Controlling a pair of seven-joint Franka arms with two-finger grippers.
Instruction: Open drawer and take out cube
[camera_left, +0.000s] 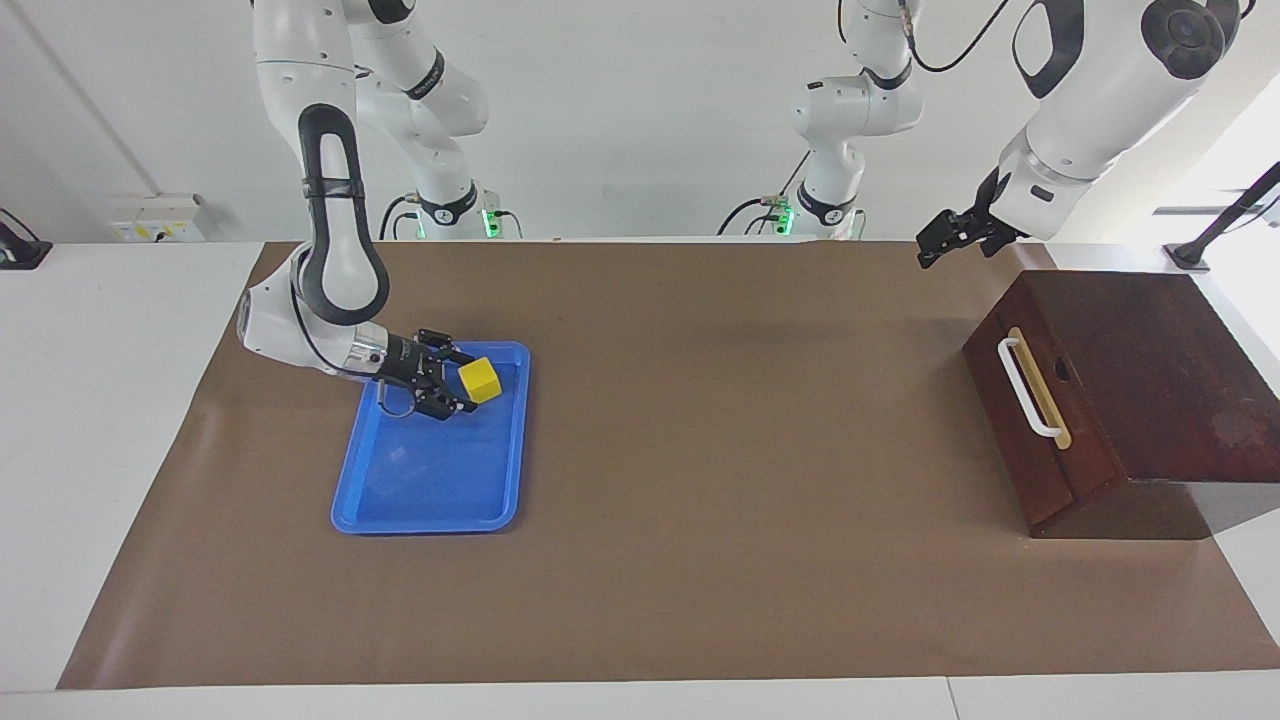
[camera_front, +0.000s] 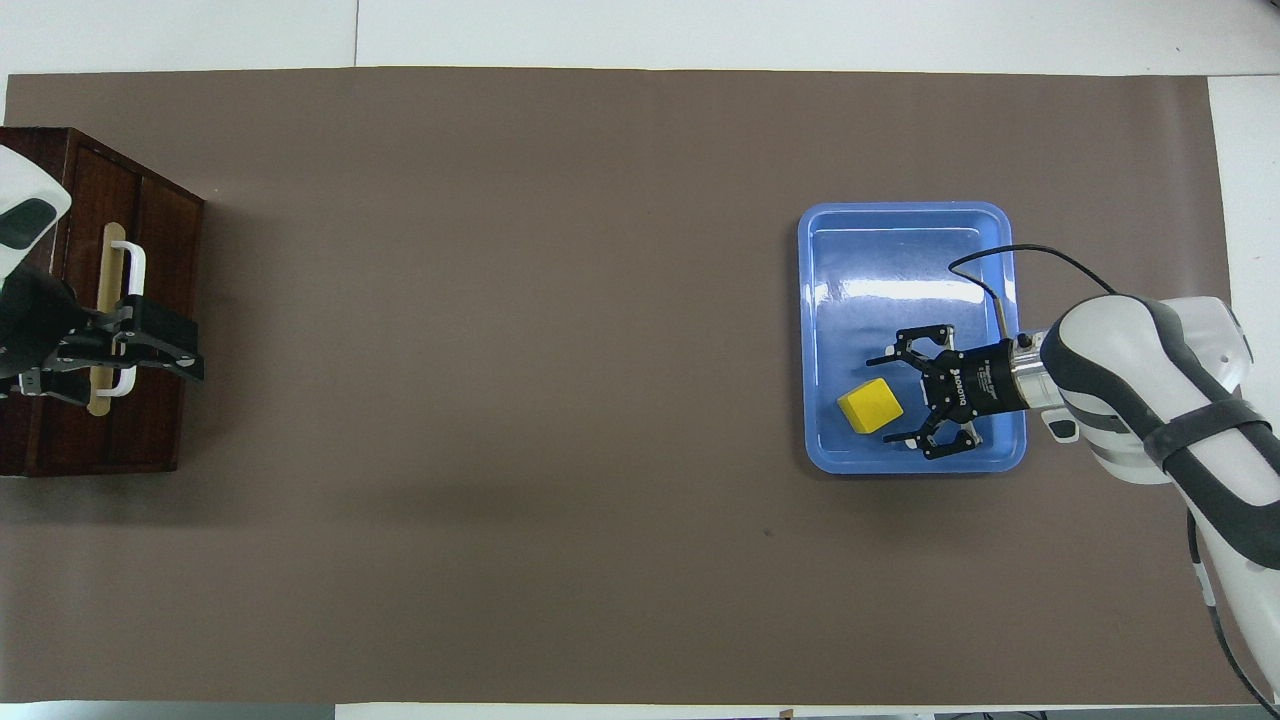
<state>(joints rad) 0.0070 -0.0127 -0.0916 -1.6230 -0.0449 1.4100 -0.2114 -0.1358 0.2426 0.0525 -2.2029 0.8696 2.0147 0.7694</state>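
With right gripper (camera_front: 893, 400) spread wide, cube (camera_front: 870, 406) free.

one cube (camera_left: 480, 379) — one tray (camera_left: 400, 505), one drawer (camera_left: 1030, 430) — two arms

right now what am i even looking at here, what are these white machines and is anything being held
Two white robot arms work at a table covered in brown paper. One picture faces the robots from across the table; the other looks steeply down from above their end. A dark wooden box with a shut drawer sits at the left arm's end. A blue tray sits at the right arm's end, with a small yellow cube in it. The right pincer is open just beside the cube. The left pincer waits in the air near the box. Nothing is held.
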